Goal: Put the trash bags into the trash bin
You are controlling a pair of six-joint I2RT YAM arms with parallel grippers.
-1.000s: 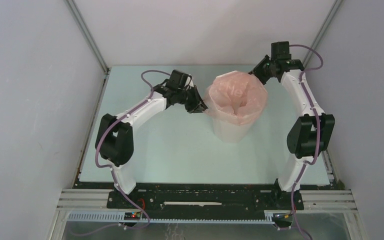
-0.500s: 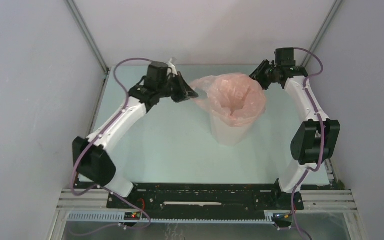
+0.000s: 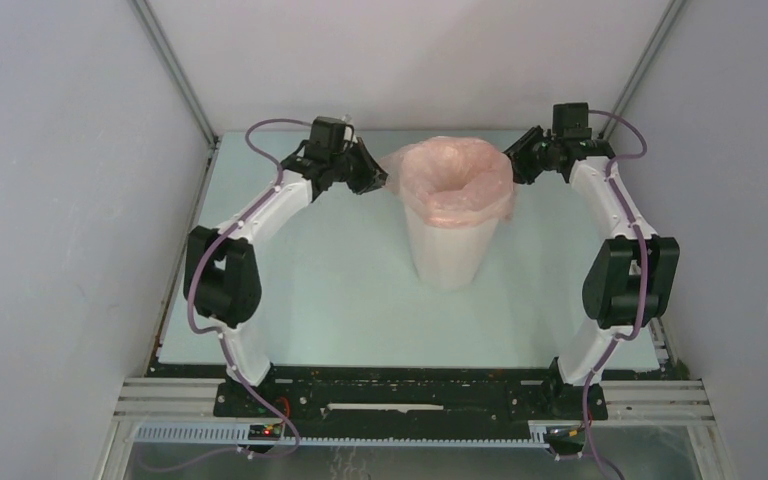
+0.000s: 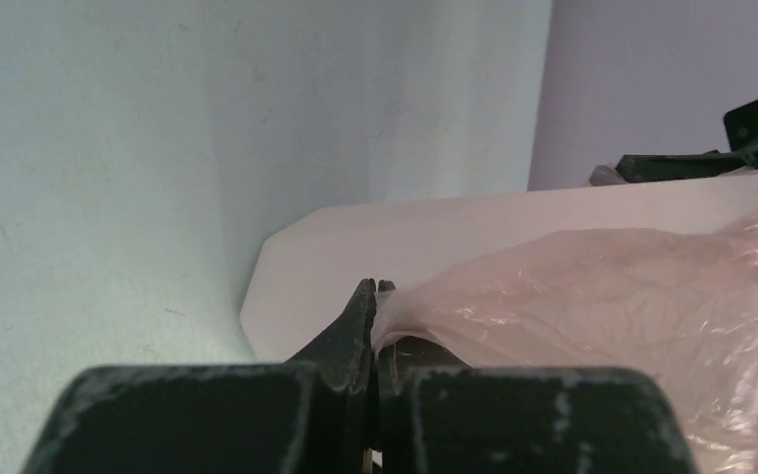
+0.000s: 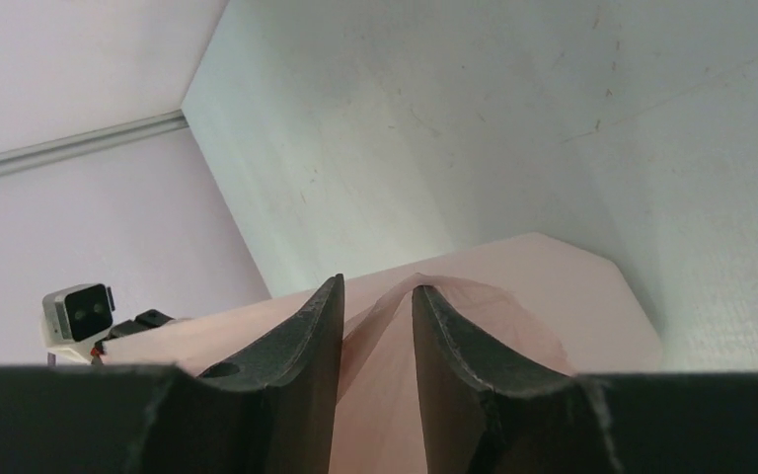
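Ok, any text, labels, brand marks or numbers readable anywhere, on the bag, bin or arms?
None can be read.
The pink bag and white bin are plain in all views.
The left arm and right arm show no lettering.
Small lit parts on the base rail are too small to read.

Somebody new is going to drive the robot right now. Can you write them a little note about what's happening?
Left gripper: shut, pinching the left edge of the trash bag.
Right gripper: jaws apart at the bag's right edge, film between them, not pinched.
Trash bin: upright between the two grippers.
Done: the bag sits in the bin, mouth open, its top folded out over the rim.
Left: probably release on the left and back both grippers away.
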